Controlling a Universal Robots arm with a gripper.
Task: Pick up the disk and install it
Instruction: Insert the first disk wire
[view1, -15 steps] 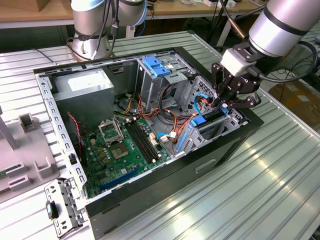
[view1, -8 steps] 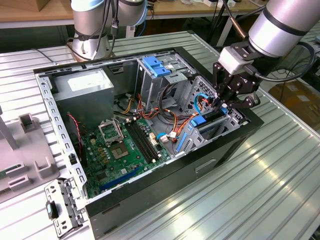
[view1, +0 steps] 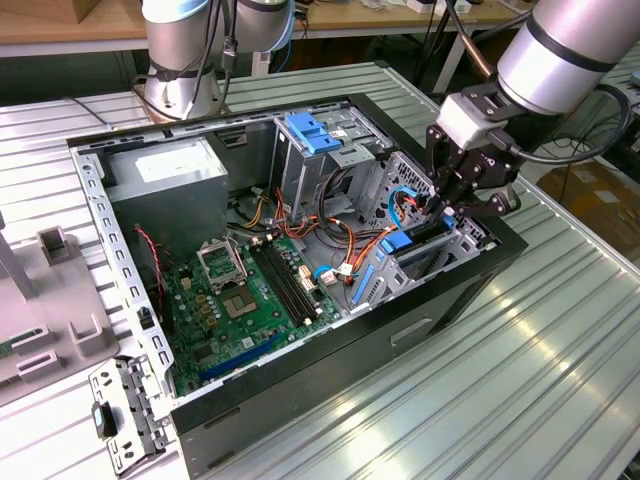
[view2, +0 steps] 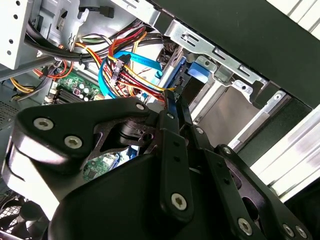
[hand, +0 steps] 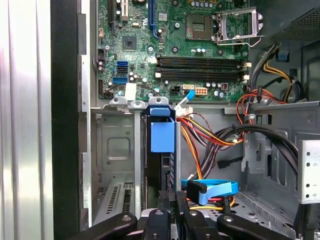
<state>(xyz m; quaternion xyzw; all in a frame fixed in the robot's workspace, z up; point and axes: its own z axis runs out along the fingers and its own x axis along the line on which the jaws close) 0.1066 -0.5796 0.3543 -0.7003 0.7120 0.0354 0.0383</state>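
Our black pincer (hand: 172, 220) sits closest, pressed together on the disk's edge.
We see the flat metal disk (hand: 167, 175) with blue plastic side rails standing edge-on in the grey metal drive bay (hand: 117, 150) of the open black computer case (view1: 330, 360), beside the green motherboard (view1: 250, 290), on the ribbed metal worktop (view1: 480, 380).

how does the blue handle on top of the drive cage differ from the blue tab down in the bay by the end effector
The blue handle sits high on the upright metal cage, out in the open; the blue tab sits low in the bay, beside the end effector. The handle is broad with ribbed bars; the tab is a narrower plain block. Orange and red wires run right next to the tab, not the handle. Both are blue plastic.
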